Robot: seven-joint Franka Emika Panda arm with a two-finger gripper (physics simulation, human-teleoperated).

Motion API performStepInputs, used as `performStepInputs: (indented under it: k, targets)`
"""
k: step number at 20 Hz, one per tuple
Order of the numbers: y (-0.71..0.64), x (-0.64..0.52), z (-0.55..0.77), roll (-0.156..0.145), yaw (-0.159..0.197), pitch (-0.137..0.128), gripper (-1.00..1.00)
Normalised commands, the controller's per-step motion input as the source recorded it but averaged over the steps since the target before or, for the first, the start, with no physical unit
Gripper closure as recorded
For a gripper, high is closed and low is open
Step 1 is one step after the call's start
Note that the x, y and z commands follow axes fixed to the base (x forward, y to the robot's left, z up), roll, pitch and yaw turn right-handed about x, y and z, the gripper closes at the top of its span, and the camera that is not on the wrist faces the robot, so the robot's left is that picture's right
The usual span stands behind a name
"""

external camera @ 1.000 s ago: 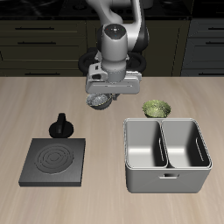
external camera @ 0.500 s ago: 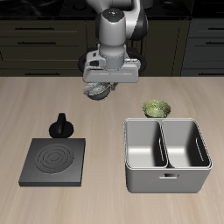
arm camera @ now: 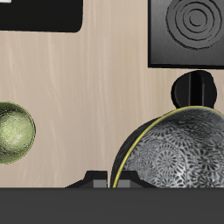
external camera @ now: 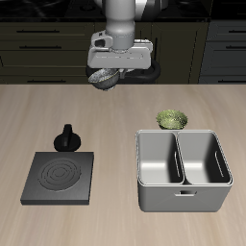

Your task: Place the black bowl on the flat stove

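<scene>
My gripper (external camera: 108, 73) is shut on the rim of the black bowl (external camera: 105, 78) and holds it high above the table near the back. In the wrist view the black bowl (arm camera: 179, 149) fills much of the frame, its speckled whitish inside showing. The flat stove (external camera: 60, 177) lies near the table's front edge, well below and away from the gripper; it also shows in the wrist view (arm camera: 186, 31). The gripper's fingertips show on either side of the bowl's rim.
The stove's small black knob stands just behind it and shows in the wrist view (arm camera: 197, 87). A green-patterned bowl (external camera: 171, 118) sits behind the grey two-compartment bin (external camera: 182, 170).
The gripper has risen with the black bowl, from just above the table to high above it, and drifted slightly back.
</scene>
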Motion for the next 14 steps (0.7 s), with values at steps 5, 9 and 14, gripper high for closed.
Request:
performStepInputs:
  k: [5,9,14]
  targets:
    - [-0.04,-0.13,0.28,0.008,-0.006,-0.028,1.0]
    - [-0.12,-0.04,0.12,0.016,0.003,0.016,1.0]
    - [-0.14,0.1,0.03,0.011,-0.017,0.049,1.0]
